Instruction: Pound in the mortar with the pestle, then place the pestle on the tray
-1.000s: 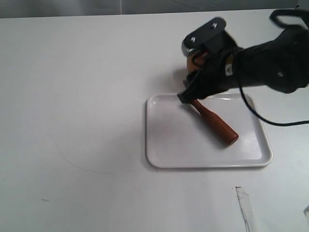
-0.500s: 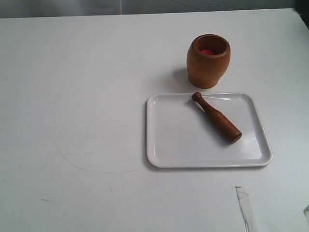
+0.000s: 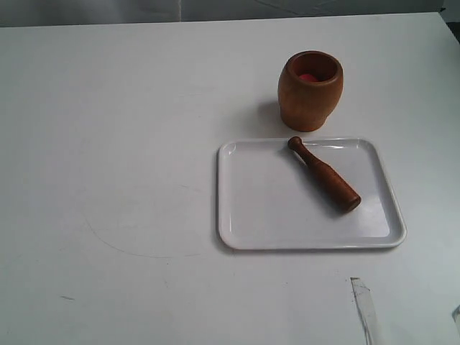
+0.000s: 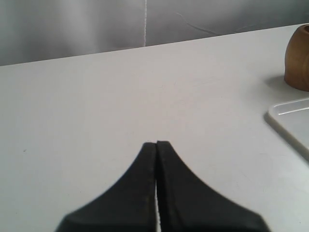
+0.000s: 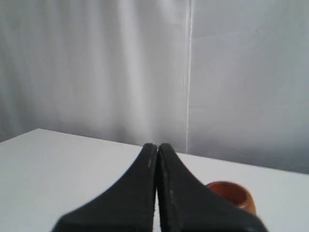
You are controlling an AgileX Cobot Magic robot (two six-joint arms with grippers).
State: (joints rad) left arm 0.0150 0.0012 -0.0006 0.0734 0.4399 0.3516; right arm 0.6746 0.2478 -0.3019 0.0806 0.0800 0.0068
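Note:
The dark reddish-brown pestle [image 3: 323, 175] lies slanted on the white tray [image 3: 251, 215], its knob toward the mortar. The light brown wooden mortar [image 3: 310, 91] stands upright just behind the tray, with something red inside. Neither arm shows in the exterior view. In the left wrist view my left gripper [image 4: 157, 143] is shut with nothing in it, above bare table; the mortar [image 4: 298, 59] and a corner of the tray [image 4: 289, 121] sit at that frame's edge. My right gripper [image 5: 157, 145] is shut and empty, with the mortar's rim [image 5: 231, 193] partly behind one finger.
A strip of clear tape [image 3: 365, 307] lies on the white table near the front right. A grey curtain [image 5: 120, 63] hangs behind the table's far edge.
One second ago the right arm was over the tray at the pestle's knob. It has since left the exterior view, and the pestle lies alone on the tray.

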